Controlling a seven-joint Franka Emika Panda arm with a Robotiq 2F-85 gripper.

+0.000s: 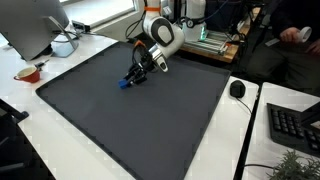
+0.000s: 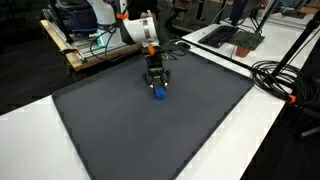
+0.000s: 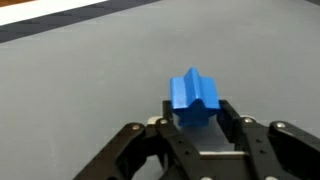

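The pincer stands half closed about a blue block. In the wrist view its two black fingers lie against the block's flanks at 9 and 3 o'clock. No gap shows on either side, so it has hold of the block. The block's ridged top, with a raised ridge down its middle, juts past the fingertips toward 12 o'clock. Whether the block rests on the dark mat or hangs just over it, I cannot tell.

In an exterior view the arm comes in from 1 o'clock and tilts the pincer down toward 7 o'clock. The block shows as a small blue spot at its tip. It lies a little toward 12 o'clock from the middle of the mat, well apart from every edge.

In an exterior view the arm enters from 11 o'clock and the pincer is tilted far from upright. The block is at 6 o'clock of it, low against the mat.

Around the mat lies a white table. A mouse sits just off the mat's edge at 3 o'clock. A keyboard is beyond it at 4 o'clock, and a mug is off the edge at 9 o'clock. Black cables trail over the table at 3 o'clock of the mat.
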